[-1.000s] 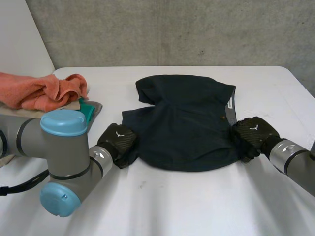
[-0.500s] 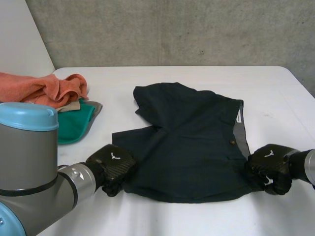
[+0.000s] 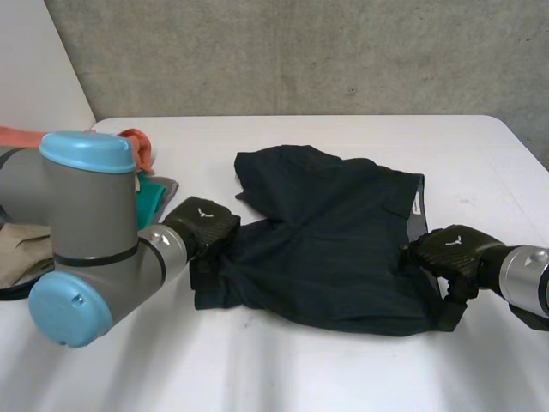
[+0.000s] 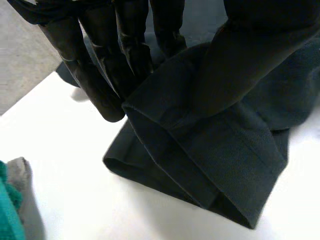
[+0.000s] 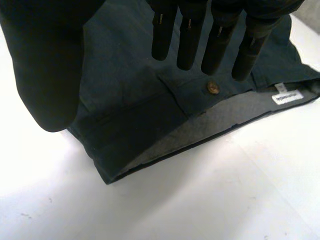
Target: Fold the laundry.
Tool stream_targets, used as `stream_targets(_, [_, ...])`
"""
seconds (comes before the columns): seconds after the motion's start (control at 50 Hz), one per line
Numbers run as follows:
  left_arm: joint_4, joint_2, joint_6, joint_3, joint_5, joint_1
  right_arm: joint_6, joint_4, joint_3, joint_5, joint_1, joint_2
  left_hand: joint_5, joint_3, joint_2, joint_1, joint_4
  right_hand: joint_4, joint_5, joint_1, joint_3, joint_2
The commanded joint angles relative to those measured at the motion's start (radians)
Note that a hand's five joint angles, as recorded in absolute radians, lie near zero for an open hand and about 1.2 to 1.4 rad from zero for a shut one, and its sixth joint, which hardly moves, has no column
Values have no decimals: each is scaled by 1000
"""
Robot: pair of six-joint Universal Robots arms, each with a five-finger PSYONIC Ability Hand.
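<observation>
The shorts (image 3: 330, 240) are laid flat on the table (image 3: 283, 369) near its middle, with the long axis running left to right. The leg hem (image 4: 200, 165) is at the left end and the waistband (image 5: 200, 130), with its button (image 5: 213, 88), at the right end. The left hand (image 3: 204, 227) is placed at the left end, where the hem is pinched between the fingers (image 4: 95, 70) and the thumb (image 4: 250, 55). The right hand (image 3: 448, 249) is held over the waistband with its fingers (image 5: 190, 35) straight and spread; nothing is gripped by it. Each end is thus covered by its own hand. A fold along the long axis is judged to be next, best led by both hands together, once the waistband is gripped too.
</observation>
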Motion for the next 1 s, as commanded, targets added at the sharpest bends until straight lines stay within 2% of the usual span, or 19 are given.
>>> stream_targets(0.02, [-14, -35, -26, 79, -27, 3, -6, -101, 111, -2, 16, -15, 217, 210, 201, 257, 201, 18, 42, 3, -1, 5])
stream_targets(0.1, [-22, -49, -34, 100, -30, 0, 7, -162, 160, -1, 28, -1, 217, 210, 201, 257, 201, 62, 86, 47, 43, 49])
stream_targets(0.18, [-31, -53, -38, 105, -36, 2, 43, -255, 195, 4, 42, 11, 217, 210, 201, 257, 201, 291, 314, 276, 271, 277])
stream_targets(0.2, [-34, -49, -43, 99, -36, 2, 59, -298, 201, 8, 43, 18, 217, 210, 201, 257, 201, 573, 597, 558, 554, 560])
stream_targets(0.24, [-41, -46, -47, 94, -35, 3, 68, -332, 206, 20, 43, 19, 217, 210, 201, 257, 201, 974, 997, 959, 954, 960])
stream_targets(0.34, [-101, 9, -60, 39, -23, 2, 53, -348, 211, 70, 45, -4, 217, 210, 201, 257, 201, 976, 999, 961, 956, 962])
stream_targets(0.42, [-216, 77, -41, -58, -3, -1, -27, -216, 205, 74, 40, -60, 217, 210, 201, 257, 201, 976, 999, 961, 956, 962])
stream_targets(0.48, [-301, 138, 3, -150, 52, -1, -151, -21, 185, 70, 14, -85, 217, 210, 201, 257, 201, 976, 999, 961, 956, 962])
stream_targets(0.54, [-334, 178, 77, -225, 105, 2, -295, 167, 157, 68, -9, -74, 217, 210, 201, 257, 201, 976, 999, 961, 956, 962])
stream_targets(0.62, [-321, 177, 146, -251, 126, -1, -398, 263, 99, 68, -12, -47, 217, 210, 201, 257, 201, 976, 999, 961, 956, 962])
stream_targets(0.72, [-243, 125, 155, -147, 86, 3, -291, 182, -28, 80, 40, 22, 217, 210, 201, 257, 201, 976, 999, 961, 956, 962])
stream_targets(0.8, [-128, 71, 149, 38, 34, 13, -132, 48, -203, 90, 95, 64, 217, 210, 201, 257, 201, 976, 999, 961, 956, 962])
stream_targets(0.88, [47, 39, 135, 262, -1, 39, 34, -136, -409, 122, 135, 74, 217, 210, 201, 257, 201, 976, 999, 961, 956, 962])
stream_targets(1.0, [392, 55, 60, 532, -18, 54, 276, -542, -671, 238, 181, 65, 217, 210, 201, 257, 201, 976, 999, 961, 956, 962])
